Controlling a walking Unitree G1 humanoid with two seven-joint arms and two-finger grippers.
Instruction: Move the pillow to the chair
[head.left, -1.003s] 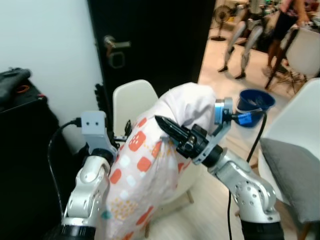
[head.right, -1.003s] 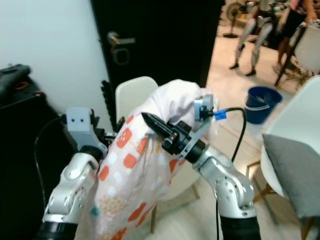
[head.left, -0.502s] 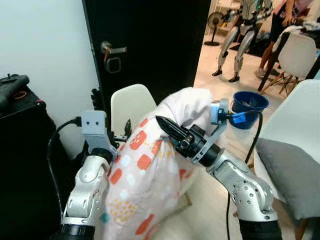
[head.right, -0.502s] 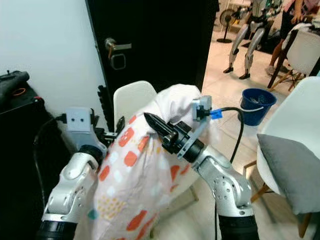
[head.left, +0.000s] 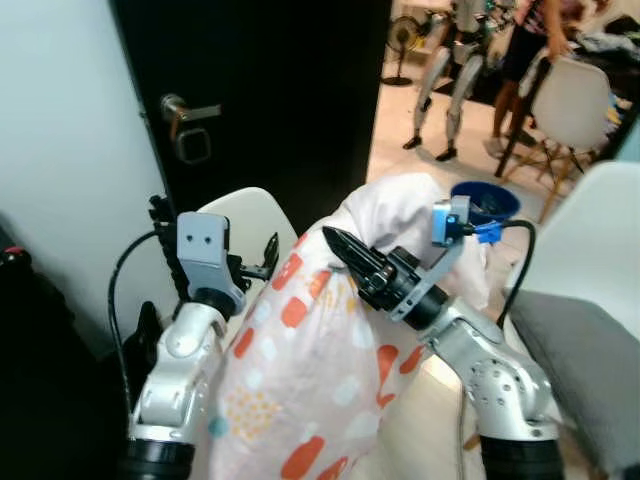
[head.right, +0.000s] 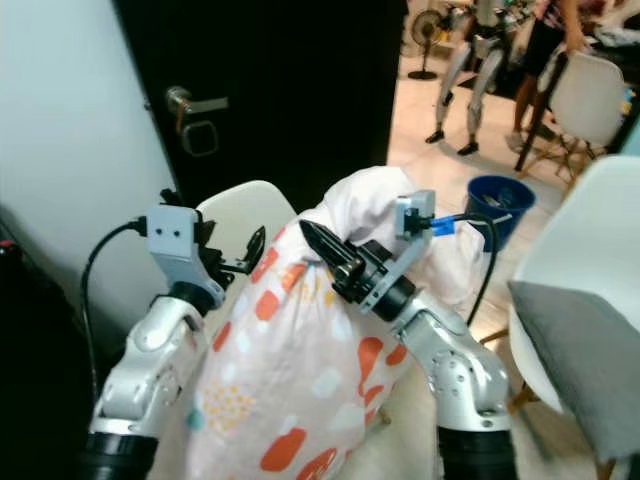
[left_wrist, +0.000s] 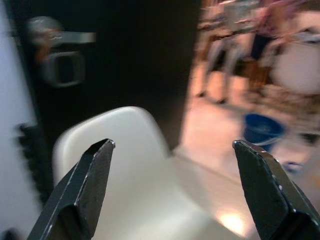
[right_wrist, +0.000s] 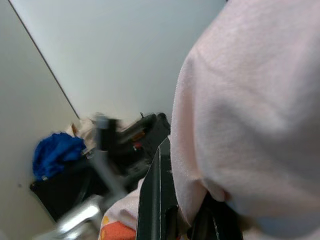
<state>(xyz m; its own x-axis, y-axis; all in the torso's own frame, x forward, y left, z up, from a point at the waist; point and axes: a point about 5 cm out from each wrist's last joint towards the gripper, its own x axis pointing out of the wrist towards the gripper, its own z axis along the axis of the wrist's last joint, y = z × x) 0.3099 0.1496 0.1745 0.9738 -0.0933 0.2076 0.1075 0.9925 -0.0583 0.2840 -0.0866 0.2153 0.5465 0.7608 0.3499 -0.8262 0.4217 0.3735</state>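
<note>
Left eye view: the patterned pillow (head.left: 310, 380) hangs pinched by the right gripper (head.left: 345, 250); the left gripper (left_wrist: 175, 190), spread wide, faces the white chair (left_wrist: 130, 175) at 11 o'clock.

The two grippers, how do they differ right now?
The left gripper has its jaws spread wide with nothing between them, aimed at the cream chair. The right gripper presses into the patterned pillow, fabric bunched by its jaws. The left gripper sits beside the pillow; the right reaches across its top. Both are black-fingered on silver arms, raised together.
</note>
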